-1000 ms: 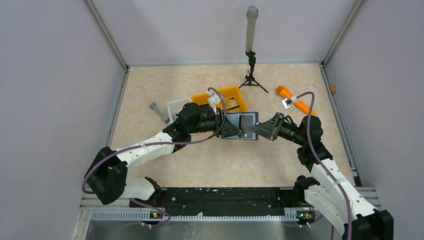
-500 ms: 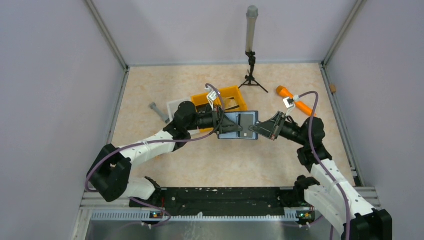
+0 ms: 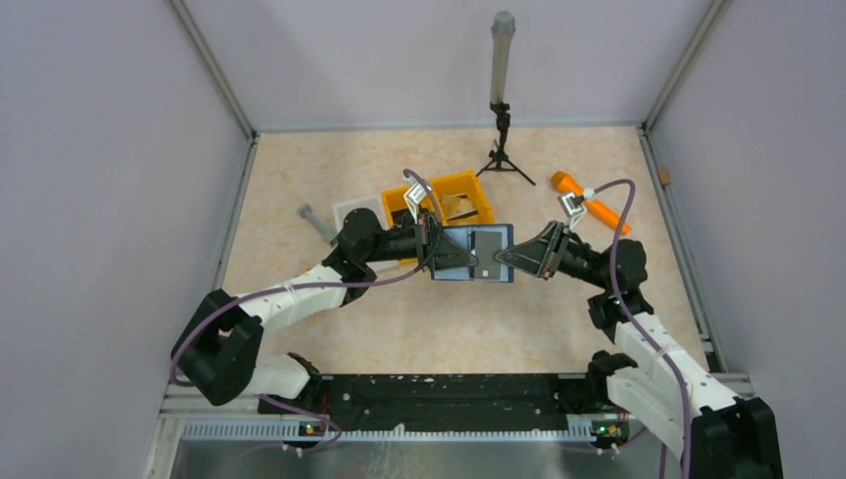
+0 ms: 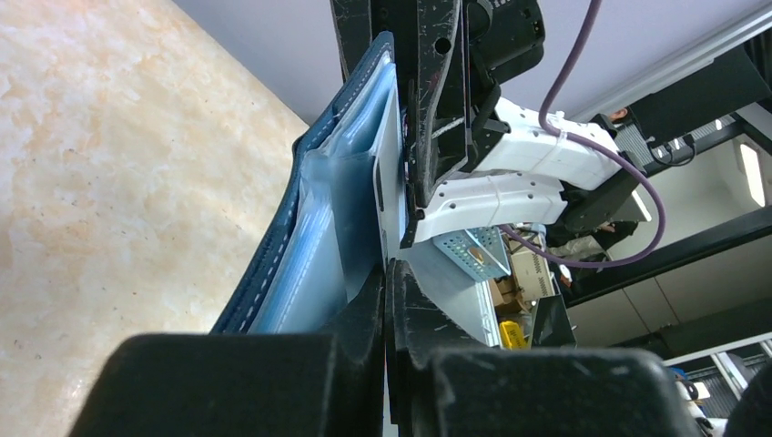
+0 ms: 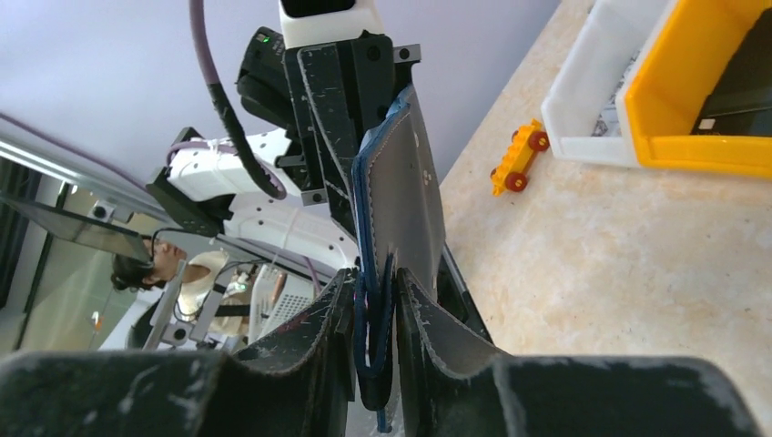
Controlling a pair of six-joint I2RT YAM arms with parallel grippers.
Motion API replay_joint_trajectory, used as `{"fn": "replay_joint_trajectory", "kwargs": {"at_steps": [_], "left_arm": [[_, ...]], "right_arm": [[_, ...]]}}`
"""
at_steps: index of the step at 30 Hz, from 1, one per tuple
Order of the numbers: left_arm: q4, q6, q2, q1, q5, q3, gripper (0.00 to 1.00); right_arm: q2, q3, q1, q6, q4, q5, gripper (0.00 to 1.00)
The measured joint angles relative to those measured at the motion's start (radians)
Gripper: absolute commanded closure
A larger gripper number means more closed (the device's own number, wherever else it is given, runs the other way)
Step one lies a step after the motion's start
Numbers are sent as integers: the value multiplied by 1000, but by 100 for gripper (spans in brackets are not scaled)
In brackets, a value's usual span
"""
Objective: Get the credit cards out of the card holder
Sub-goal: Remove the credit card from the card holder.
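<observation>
A: Holder (image 3: 469,261) position?
B: Open and raised off the desk, with the right tool at its right edge and the left tool (image 3: 436,254) shut over its inner face, at the grey card.
A: Handling?
B: Probably light and floppy. The grey card (image 3: 489,242) looks thin, stiff and slick; pinch an edge that clears its pocket.

Left gripper (image 3: 437,253) drawn back leftward; card holder (image 3: 465,249) and right gripper (image 3: 503,261) followed.

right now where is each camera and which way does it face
Top external: above, behind the bases, looking down at the table; both arms show.
Left wrist: faces the right arm along the card holder; own fingers below.
Right wrist: faces the left arm, yellow bin at right; own fingers below.
Both wrist views share the card holder, seen from opposite ends.
</observation>
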Motion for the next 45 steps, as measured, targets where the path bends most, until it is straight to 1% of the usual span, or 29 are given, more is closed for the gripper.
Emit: {"fn": "replay_joint_trajectory", "kwargs": {"at_steps": [4,5,7,9,11,21,22,23,25,26,30,31,34,40,43,45], "left_arm": [[23,-11,0,10,13,0,100],[26,-14,0,12,15,0,100],[27,-22,0,16,18,0,100],[37,-29,0,21,22,-3,100],[51,-40,0,26,28,-7,100],[93,-81,0,45,32,-23,100],[95,-82,0,45,32,-23,100],[100,-86,0,45,34,-23,100],[106,-96,1,45,36,-23,100],[109,-100,3,45,36,-23,100],[135,-121,29,45,40,-23,100],[140,-126,36,45,40,-23,100],[153,-141,58,44,47,-23,100],[166,-155,66,42,55,-23,100],[167,-156,66,41,55,-22,100],[167,-156,66,40,55,-22,100]], "right_arm": [[11,-5,0,39,75,-3,79],[11,-6,0,45,80,-4,81],[15,-7,0,54,92,-4,91],[15,-7,0,60,99,-3,97],[15,-7,-4,61,100,-3,100],[0,-13,-30,61,101,-3,100],[-2,-13,-31,61,101,-3,96],[-4,-13,-31,59,100,-4,88],[-9,-13,-32,56,97,-5,78],[-11,-13,-32,52,96,-6,75],[-17,-13,-32,45,92,-14,72],[-17,-13,-32,42,91,-15,72],[-17,-13,-33,33,82,-18,75],[-21,-12,-35,-3,30,-18,76],[-27,-10,-35,-40,-25,-17,76],[-33,-4,-35,-67,-70,-16,81]]}}
